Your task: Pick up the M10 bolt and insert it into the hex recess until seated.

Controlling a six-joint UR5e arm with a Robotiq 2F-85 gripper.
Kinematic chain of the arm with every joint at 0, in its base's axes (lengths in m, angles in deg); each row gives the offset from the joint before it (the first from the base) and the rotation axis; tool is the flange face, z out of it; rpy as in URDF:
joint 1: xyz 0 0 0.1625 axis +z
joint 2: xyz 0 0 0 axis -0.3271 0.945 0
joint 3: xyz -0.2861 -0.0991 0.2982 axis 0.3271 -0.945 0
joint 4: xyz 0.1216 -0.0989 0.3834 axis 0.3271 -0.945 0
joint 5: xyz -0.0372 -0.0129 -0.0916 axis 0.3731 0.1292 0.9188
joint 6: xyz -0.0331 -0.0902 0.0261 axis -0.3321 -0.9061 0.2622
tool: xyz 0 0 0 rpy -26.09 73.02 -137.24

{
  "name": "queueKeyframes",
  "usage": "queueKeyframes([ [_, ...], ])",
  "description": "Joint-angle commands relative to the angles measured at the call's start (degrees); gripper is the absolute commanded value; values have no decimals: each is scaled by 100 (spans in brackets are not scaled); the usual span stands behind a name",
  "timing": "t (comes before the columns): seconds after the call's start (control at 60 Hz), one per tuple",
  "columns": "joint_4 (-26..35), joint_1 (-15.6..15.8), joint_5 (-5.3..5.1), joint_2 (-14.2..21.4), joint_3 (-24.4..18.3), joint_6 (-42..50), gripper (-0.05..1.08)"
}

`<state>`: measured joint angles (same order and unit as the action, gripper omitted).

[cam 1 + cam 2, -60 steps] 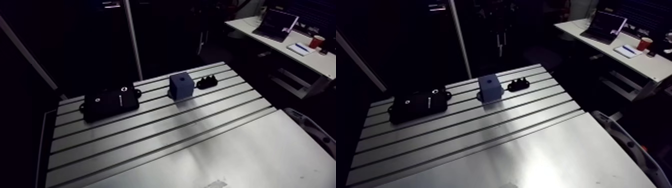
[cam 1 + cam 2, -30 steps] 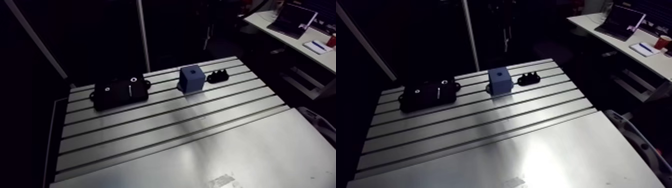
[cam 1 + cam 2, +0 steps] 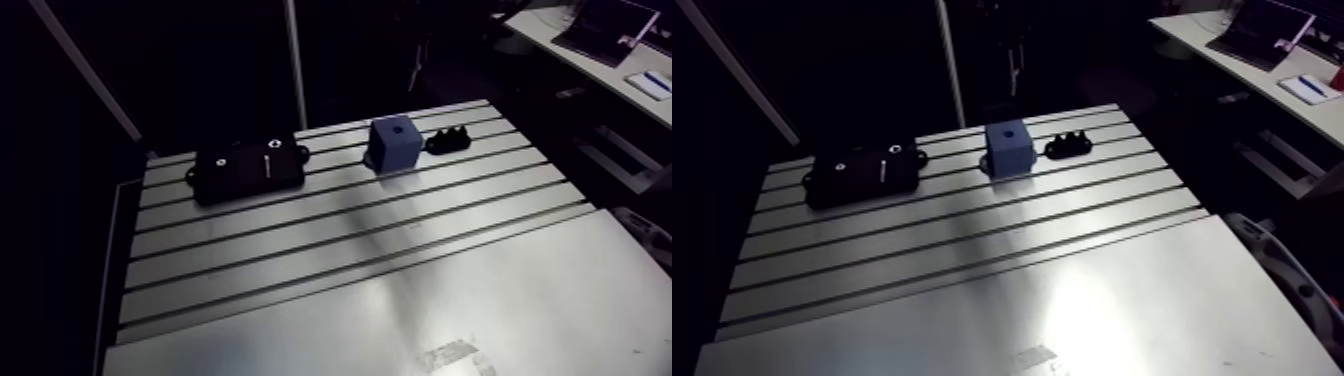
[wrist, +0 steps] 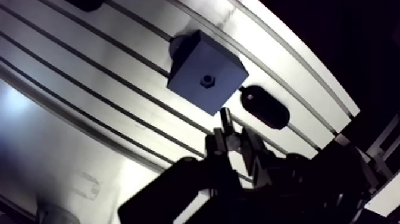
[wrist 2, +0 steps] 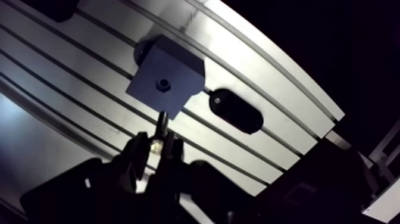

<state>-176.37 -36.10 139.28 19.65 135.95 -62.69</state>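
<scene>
gripper [image 5: 153, 147] pinches the m10 bolt [image 5: 161, 124], its tip near the hex recess [image 5: 162, 85].

Room dark; bright glare on table [image 3: 1092, 310]; wrist view bowed.

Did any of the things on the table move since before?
Nothing on the slotted aluminium table moved; only the arm's camera shifted. The blue cube with a hex hole, flat black box and small black knobbed holder kept their places. The fingers grip the dark metal bolt now.
</scene>
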Motion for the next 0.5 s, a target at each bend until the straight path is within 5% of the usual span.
queueKeyframes([
  [0.017, -62, 4, -6, -106, -1, 59, 76],
  [0.5, -119, 56, 1, -238, 52, 79, 77],
])
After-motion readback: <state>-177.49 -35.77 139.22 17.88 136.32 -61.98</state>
